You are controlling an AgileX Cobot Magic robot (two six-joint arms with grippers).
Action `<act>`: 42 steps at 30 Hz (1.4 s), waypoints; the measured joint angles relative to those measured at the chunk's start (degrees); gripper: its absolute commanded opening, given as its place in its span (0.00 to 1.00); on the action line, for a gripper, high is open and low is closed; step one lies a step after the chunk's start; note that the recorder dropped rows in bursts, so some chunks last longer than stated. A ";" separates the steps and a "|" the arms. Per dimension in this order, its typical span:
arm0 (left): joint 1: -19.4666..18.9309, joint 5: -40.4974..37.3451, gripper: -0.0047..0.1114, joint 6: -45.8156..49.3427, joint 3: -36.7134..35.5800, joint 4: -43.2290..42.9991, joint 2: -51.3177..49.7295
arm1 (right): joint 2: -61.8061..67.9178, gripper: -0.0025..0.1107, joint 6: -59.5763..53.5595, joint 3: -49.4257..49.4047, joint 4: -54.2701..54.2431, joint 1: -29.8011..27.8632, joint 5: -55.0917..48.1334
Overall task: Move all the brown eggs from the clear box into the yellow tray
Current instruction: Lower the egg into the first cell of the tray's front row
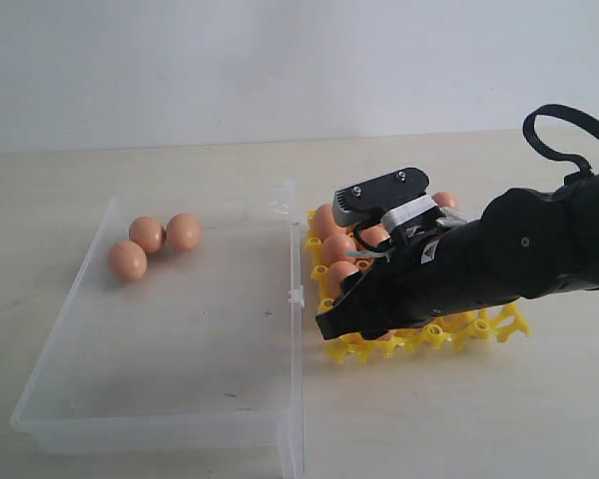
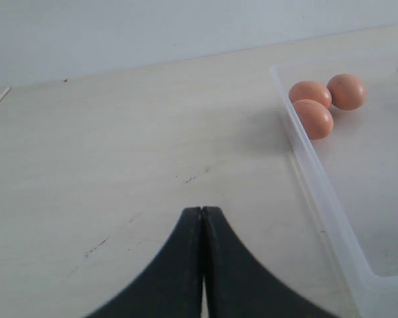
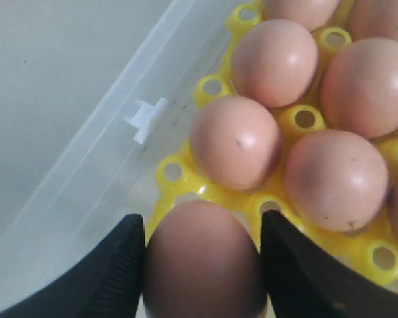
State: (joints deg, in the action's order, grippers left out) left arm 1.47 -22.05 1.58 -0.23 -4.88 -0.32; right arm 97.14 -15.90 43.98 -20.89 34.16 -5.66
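Brown egg [image 3: 202, 265] between right gripper [image 3: 202, 225] jaws — touching both; above yellow tray [image 3: 350, 245].

Pale beige, matte, wood-grain counter [image 1: 459, 419]: flat, and fills the lower part of the exterior view. The surface carries faint dark scuffs [image 2: 192, 177] and short scratches, clearest in the left wrist view. A small dark speck [image 2: 65, 80] sits near the far edge. Behind the counter is a plain off-white painted wall [image 1: 230, 60], meeting it in a straight line. Light is even and diffuse; shadows are soft.
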 measured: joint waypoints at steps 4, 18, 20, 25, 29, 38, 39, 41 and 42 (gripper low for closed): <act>0.00 0.00 0.04 0.00 0.00 0.00 0.00 | 0.23 0.02 0.00 -0.09 0.00 0.00 1.33; 0.00 0.00 0.04 0.00 0.00 0.00 0.00 | 0.43 0.02 1.08 -0.09 0.00 0.00 5.66; 0.00 0.00 0.04 0.00 0.00 0.00 0.00 | 1.00 0.02 1.08 -0.09 0.00 0.00 5.19; 0.00 0.00 0.04 0.00 0.00 0.00 0.00 | 2.60 0.02 1.08 -0.09 0.00 0.00 5.23; 0.00 0.00 0.04 0.00 0.00 0.00 0.00 | 2.73 0.02 1.08 -0.09 0.00 0.00 6.26; 0.00 0.00 0.04 0.00 0.00 0.00 0.00 | 2.73 0.02 2.57 -0.09 0.00 0.00 6.86; 0.00 0.00 0.04 0.00 0.00 0.00 0.00 | 2.73 0.02 2.67 -0.09 0.00 0.13 6.98; 0.00 0.00 0.04 0.00 0.00 0.00 0.00 | 2.73 0.02 2.94 -0.09 0.00 0.65 7.25; 0.00 0.00 0.04 0.00 0.00 0.00 0.00 | 2.73 0.02 2.94 -0.09 0.00 0.94 7.53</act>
State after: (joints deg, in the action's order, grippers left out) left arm 1.47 -22.05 1.58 -0.23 -4.88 -0.32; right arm 99.87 -12.96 43.88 -20.89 35.10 1.87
